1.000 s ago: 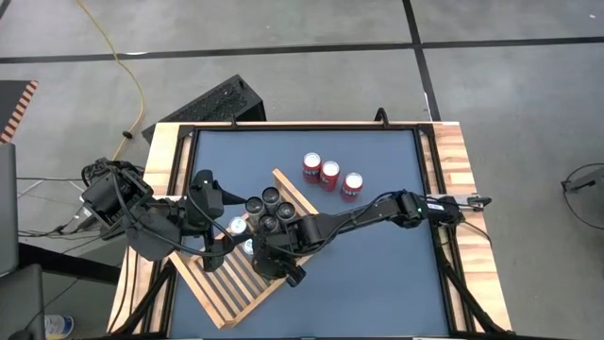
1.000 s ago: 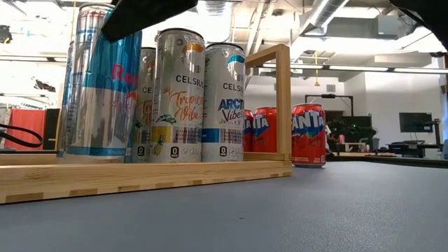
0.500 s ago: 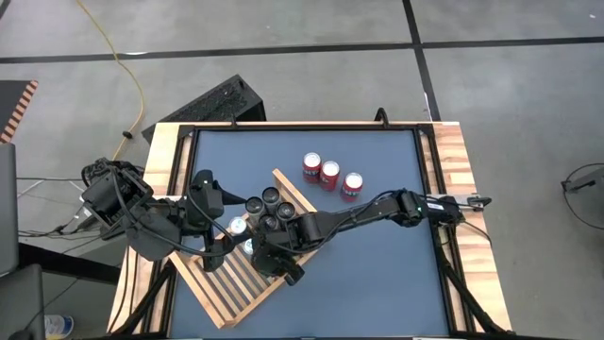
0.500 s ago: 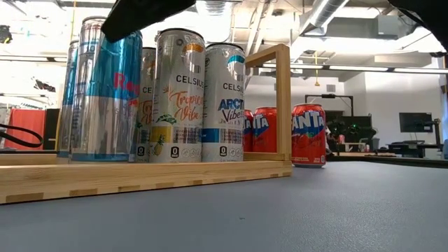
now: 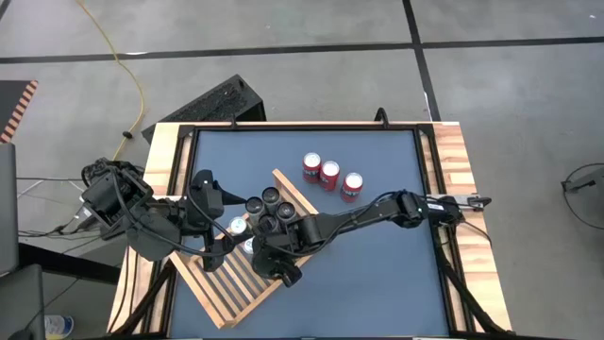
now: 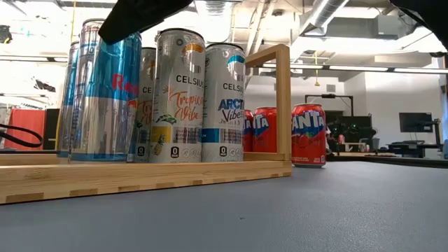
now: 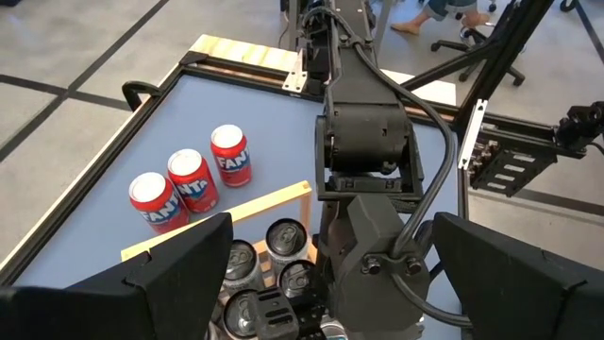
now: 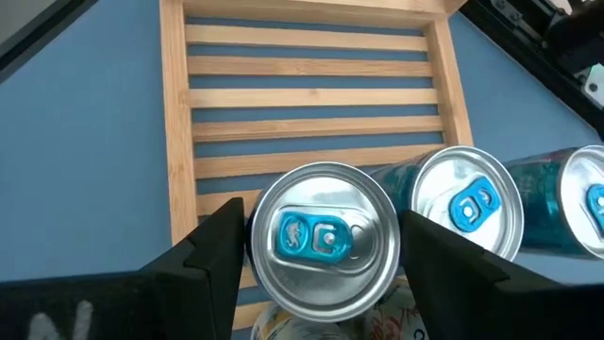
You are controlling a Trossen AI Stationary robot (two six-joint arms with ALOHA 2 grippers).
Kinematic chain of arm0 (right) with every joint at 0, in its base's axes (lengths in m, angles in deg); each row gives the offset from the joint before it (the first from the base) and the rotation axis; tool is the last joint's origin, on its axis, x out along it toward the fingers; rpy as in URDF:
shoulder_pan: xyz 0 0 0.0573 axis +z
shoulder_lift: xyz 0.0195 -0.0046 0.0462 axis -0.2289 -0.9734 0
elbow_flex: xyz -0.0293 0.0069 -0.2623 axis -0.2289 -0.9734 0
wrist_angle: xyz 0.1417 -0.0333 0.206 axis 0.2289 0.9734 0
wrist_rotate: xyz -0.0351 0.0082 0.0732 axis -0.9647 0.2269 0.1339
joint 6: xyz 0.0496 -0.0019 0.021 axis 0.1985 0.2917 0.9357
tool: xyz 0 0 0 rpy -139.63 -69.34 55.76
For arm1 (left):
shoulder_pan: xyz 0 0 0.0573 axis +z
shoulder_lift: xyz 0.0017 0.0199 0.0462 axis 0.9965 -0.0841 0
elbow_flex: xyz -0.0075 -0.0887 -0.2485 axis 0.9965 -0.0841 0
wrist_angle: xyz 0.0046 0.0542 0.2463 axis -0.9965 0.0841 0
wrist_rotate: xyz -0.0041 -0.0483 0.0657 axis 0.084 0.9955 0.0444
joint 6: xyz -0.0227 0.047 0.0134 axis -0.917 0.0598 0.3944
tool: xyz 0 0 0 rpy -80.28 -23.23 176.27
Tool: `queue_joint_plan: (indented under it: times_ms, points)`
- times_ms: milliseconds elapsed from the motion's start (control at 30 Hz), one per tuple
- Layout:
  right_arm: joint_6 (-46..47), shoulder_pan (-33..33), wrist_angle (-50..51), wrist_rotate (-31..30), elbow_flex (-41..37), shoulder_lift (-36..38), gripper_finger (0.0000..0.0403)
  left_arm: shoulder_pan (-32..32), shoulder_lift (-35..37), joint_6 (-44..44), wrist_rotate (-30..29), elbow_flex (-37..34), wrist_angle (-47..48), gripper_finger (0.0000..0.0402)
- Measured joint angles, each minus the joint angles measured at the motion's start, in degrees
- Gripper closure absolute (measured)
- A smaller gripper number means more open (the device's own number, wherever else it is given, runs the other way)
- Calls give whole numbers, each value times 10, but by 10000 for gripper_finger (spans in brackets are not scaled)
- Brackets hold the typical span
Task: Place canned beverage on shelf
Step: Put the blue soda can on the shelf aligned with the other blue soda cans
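My right gripper (image 8: 321, 269) clasps the blue-and-silver can (image 8: 323, 241) upright over the shelf (image 8: 311, 94), beside its neighbours, keeping rows tight.

From my left wrist camera I see the left gripper (image 7: 326, 283) with its two dark fingers (image 7: 175, 274) spread wide apart. Between them rises the right arm (image 7: 363, 142), reaching down over dark can tops (image 7: 286, 236) inside the shelf (image 7: 269, 201) frame. Three red Fanta cans (image 7: 192, 179) stand in a row on the blue table (image 7: 189, 113) just beyond the frame.
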Motion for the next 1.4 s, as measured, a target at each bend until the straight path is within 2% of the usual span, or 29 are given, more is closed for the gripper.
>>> queue_joint_plan:
  times_ms: [267, 533, 933, 1200, 1400]
  points:
    - [34, 0, -3, -3, 0, 0, 158, 0, 0, 0, 0, 0, 0, 49]
    - [49, 4, -5, -48, 0, 0, 158, 0, 0, 0, 0, 0, 0, 49]
    - [102, 6, -28, -48, 0, 0, 158, 0, 0, 7, 0, 0, 0, 49]
    - [104, 12, -30, -50, 1, 0, 158, 0, 0, 7, 0, 0, 0, 49]
    - [105, 18, -22, -50, 1, 43, 158, 0, 0, 6, 0, 0, 0, 49]
